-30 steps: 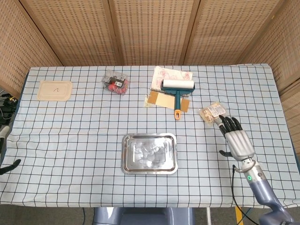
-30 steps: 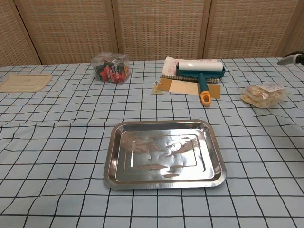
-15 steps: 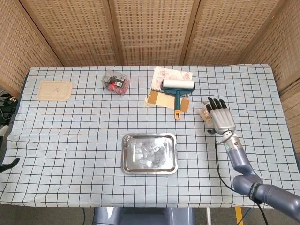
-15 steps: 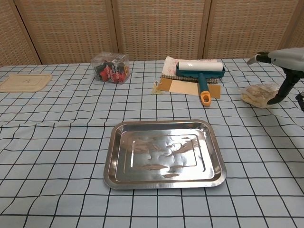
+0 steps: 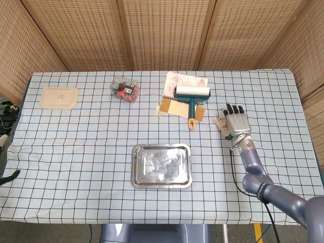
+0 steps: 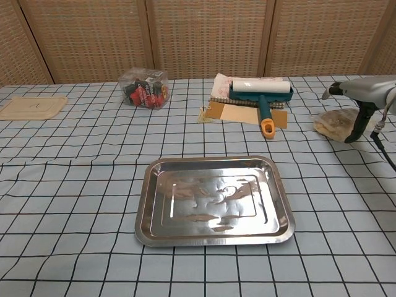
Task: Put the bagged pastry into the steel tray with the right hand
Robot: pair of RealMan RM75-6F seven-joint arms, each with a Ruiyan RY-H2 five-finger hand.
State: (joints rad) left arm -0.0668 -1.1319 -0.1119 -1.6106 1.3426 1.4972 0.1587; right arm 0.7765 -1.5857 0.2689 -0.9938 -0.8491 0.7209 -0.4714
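Observation:
The bagged pastry (image 5: pixel 219 123) (image 6: pixel 330 122) lies on the checked cloth at the right, right of the tray and further back. My right hand (image 5: pixel 236 122) (image 6: pixel 364 93) hovers low over its right side with fingers open, covering part of the bag in the head view. In the chest view the thumb hangs down beside the bag and no grip shows. The steel tray (image 5: pixel 135 167) (image 6: pixel 145 207) sits empty at the front centre. Only a dark tip of the left hand (image 5: pixel 9 176) shows at the left edge.
A teal lint roller (image 5: pixel 192 95) (image 6: pixel 262 93) lies on a notebook and cards behind the tray. A clear box of red items (image 5: pixel 124 88) (image 6: pixel 144 87) stands at the back left. A beige lid (image 5: pixel 59 97) (image 6: pixel 32 106) lies at the far left.
My right hand has moved away from the front edge and to the left, from beside the pastry to low over its right side, now covering part of the bag.

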